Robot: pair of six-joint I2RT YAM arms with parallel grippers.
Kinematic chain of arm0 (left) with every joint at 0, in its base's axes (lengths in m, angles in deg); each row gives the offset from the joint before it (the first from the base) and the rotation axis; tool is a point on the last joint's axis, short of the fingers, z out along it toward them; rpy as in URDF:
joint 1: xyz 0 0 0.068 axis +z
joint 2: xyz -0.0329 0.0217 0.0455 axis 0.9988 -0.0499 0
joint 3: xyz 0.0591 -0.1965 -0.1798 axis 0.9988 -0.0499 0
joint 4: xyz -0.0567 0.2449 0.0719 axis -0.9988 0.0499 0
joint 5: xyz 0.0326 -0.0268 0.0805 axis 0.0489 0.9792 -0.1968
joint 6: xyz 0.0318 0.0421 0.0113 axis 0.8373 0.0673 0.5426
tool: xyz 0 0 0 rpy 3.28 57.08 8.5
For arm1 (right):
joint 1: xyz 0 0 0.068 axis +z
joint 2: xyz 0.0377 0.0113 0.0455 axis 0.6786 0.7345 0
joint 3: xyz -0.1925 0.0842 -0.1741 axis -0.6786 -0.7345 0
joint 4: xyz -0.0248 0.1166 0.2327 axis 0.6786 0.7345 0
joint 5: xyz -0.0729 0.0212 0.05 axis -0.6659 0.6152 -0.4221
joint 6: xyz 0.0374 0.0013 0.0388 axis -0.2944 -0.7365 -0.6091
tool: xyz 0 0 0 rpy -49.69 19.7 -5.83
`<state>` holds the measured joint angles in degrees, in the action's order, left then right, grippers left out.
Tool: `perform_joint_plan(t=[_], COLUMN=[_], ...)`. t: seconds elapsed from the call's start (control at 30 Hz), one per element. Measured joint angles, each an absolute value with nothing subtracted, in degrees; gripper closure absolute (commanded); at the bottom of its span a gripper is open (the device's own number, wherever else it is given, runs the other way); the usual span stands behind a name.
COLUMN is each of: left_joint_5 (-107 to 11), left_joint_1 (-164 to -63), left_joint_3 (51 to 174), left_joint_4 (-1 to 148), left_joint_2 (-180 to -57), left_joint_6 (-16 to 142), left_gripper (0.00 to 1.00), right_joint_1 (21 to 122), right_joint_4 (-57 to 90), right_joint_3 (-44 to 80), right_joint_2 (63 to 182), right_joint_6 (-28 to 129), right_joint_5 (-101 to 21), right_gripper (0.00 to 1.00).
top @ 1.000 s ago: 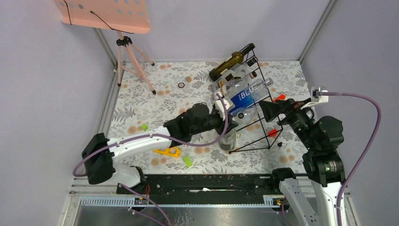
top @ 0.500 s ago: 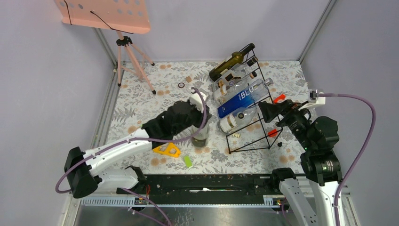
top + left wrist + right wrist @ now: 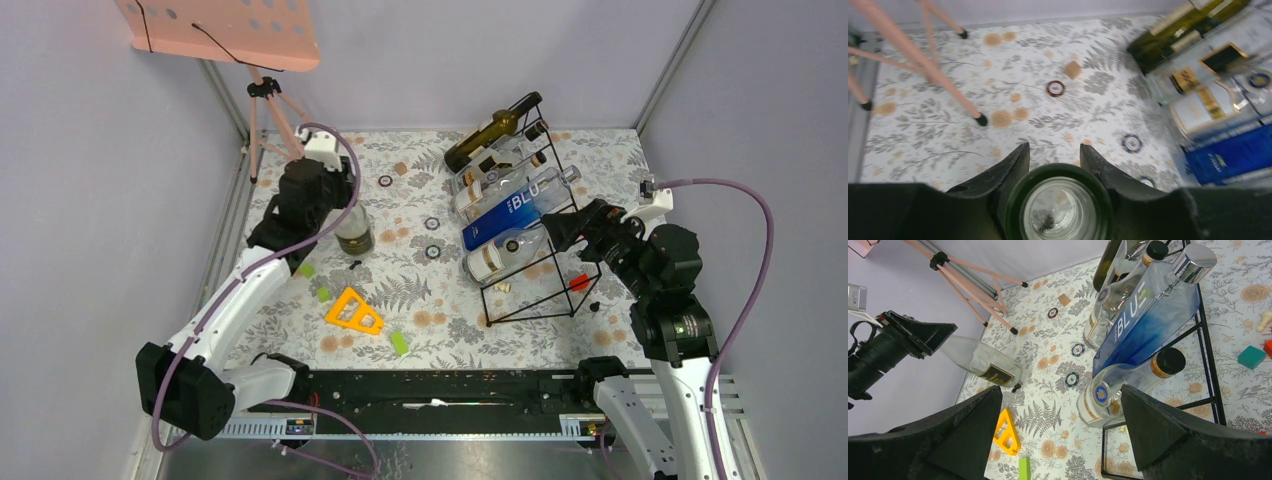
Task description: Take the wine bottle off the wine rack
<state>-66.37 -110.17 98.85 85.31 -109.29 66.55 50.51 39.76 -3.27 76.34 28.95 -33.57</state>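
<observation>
My left gripper [image 3: 342,203] is shut on the neck of a clear wine bottle with a dark label [image 3: 353,231], holding it at the far left of the table, beside the tripod. In the left wrist view the bottle's open mouth [image 3: 1058,206] sits between my fingers [image 3: 1013,167]. The right wrist view shows it tilted [image 3: 984,363], base near the cloth. The black wire wine rack [image 3: 566,262] stands at the right, holding a dark green bottle [image 3: 487,131], a blue bottle [image 3: 512,207] and clear bottles [image 3: 497,257]. My right gripper [image 3: 562,226] is open and empty beside the rack, also in its wrist view [image 3: 1059,390].
A pink tripod stand [image 3: 283,131] rises at the back left, close to the left arm. An orange triangle [image 3: 352,312], green blocks [image 3: 400,343] and poker chips [image 3: 433,223] lie on the floral cloth. A red block [image 3: 580,282] lies under the rack. Walls close in at the left, back and right.
My left arm has carried the bottle from in front of the rack across to the far left, next to the tripod. My right gripper shifted slightly and stays open by the rack.
</observation>
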Motion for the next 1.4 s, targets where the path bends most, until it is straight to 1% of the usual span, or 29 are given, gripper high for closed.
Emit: perform_joint_plan(t=[0.13, 0.33, 0.6, 0.73, 0.77, 0.8, 0.9, 0.93, 1.03, 1.13, 1.23, 1.33, 1.4], left_joint_5=[-66.04, -67.84, -69.96, -70.94, -71.29, -71.53, -71.97, -72.10, -73.00, -73.48, -73.85, -74.63, -75.55], left_joint_1=[-103.67, -95.76, -93.18, -92.40, -92.29, -92.22, -92.00, -91.98, -91.78, -91.68, -91.63, -91.63, -91.63], left_joint_3=[98.96, 98.87, 97.60, 96.55, 96.03, 95.55, 94.24, 93.91, 93.82, 93.82, 93.84, 93.89, 94.24], left_joint_4=[84.37, 80.22, 73.88, 72.24, 72.02, 71.87, 71.82, 71.84, 68.57, 65.48, 65.02, 65.92, 67.34], left_joint_2=[-109.42, -111.43, -113.51, -114.69, -114.95, -115.19, -116.11, -116.51, -116.79, -116.68, -116.66, -116.35, -115.78], left_joint_6=[66.49, 67.34, 68.78, 68.80, 68.80, 68.80, 68.74, 68.65, 68.13, 67.62, 66.71, 66.05, 65.20], left_gripper=[1.00, 0.96, 0.96, 0.92, 0.89, 0.80, 0.47, 0.40, 0.27, 0.17, 0.11, 0.02, 0.01], right_joint_1=[50.51, 50.53, 50.53, 50.55, 50.55, 50.55, 50.57, 50.55, 50.55, 50.55, 50.55, 50.55, 50.55], right_joint_4=[39.80, 40.85, 41.47, 41.82, 41.99, 42.19, 42.60, 42.69, 42.93, 43.39, 43.91, 44.04, 44.07], right_joint_3=[-3.47, -4.58, -5.81, -5.96, -5.98, -5.98, -6.09, -6.16, -6.22, -6.22, -6.22, -6.22, -6.22], right_joint_2=[76.10, 75.79, 75.09, 74.96, 74.94, 74.94, 74.88, 74.74, 74.55, 74.42, 74.24, 74.20, 74.20], right_joint_6=[28.99, 29.19, 30.02, 30.11, 30.13, 30.13, 30.30, 30.37, 30.50, 30.52, 30.54, 30.72, 30.76], right_joint_5=[-33.57, -33.57, -33.62, -33.62, -33.62, -33.62, -33.62, -33.59, -33.59, -33.59, -33.59, -33.68, -33.83], right_gripper=[0.05, 0.05, 0.05, 0.05, 0.05, 0.05, 0.05, 0.05, 0.05, 0.05, 0.05, 0.05, 0.05])
